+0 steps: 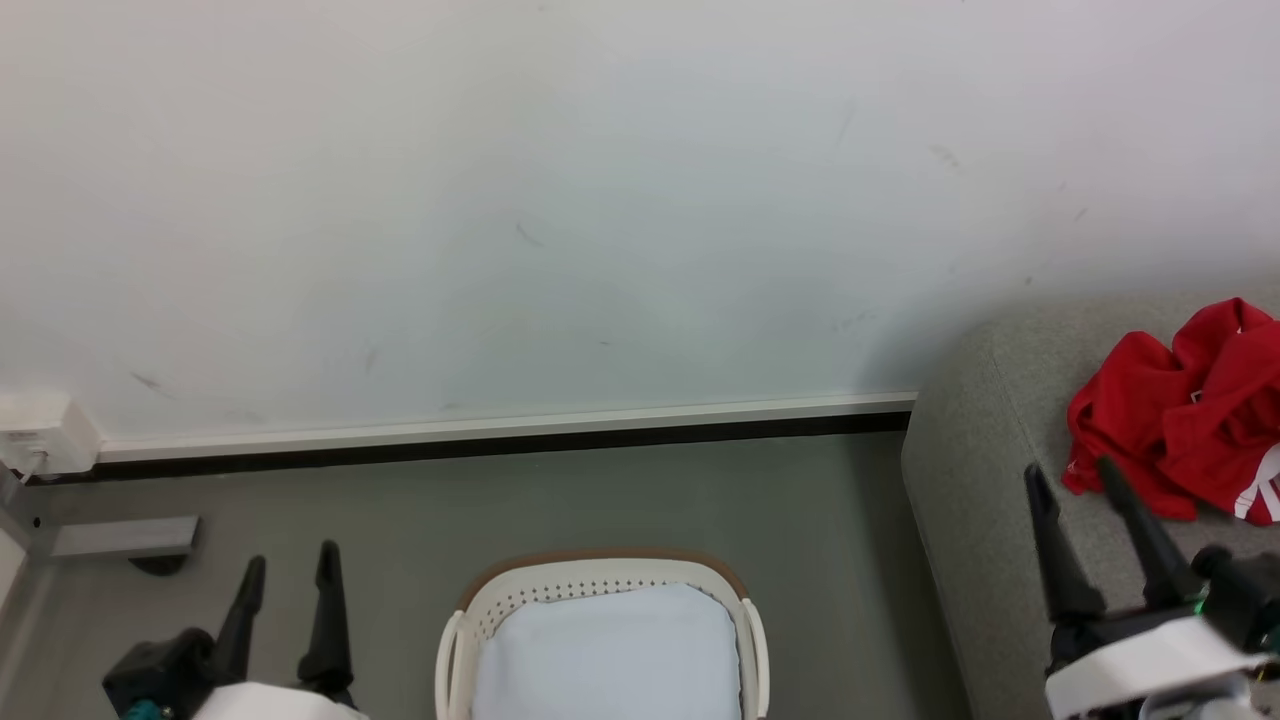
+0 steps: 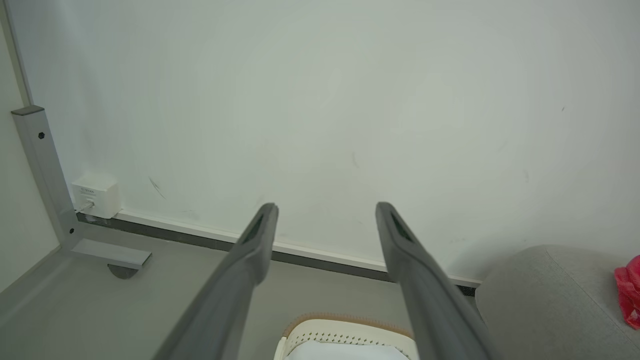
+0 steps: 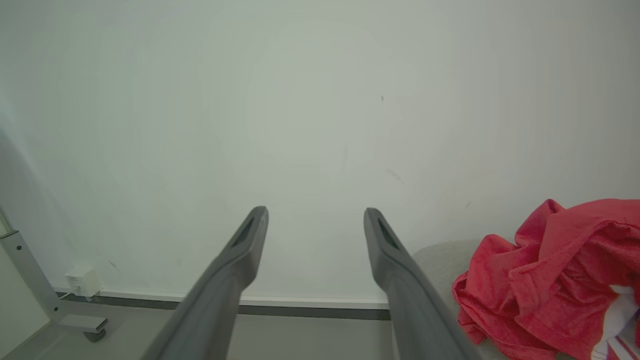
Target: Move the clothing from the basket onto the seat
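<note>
The red clothing [image 1: 1180,420] lies crumpled on the light grey seat [image 1: 985,450] at the right; it is also in the right wrist view [image 3: 550,280] and as a sliver in the left wrist view [image 2: 629,295]. The cream basket [image 1: 600,585] with its brown rim stands on the floor at bottom centre, with just its white lining [image 1: 605,650] inside. My left gripper [image 1: 288,563] is open, left of the basket. My right gripper [image 1: 1072,470] is open over the seat's front, just left of the clothing, holding nothing.
A white wall with a skirting board [image 1: 500,432] runs behind the basket. A white socket box [image 1: 40,435] and a grey metal frame foot [image 1: 120,540] stand at the far left. Grey floor [image 1: 650,500] lies between basket and wall.
</note>
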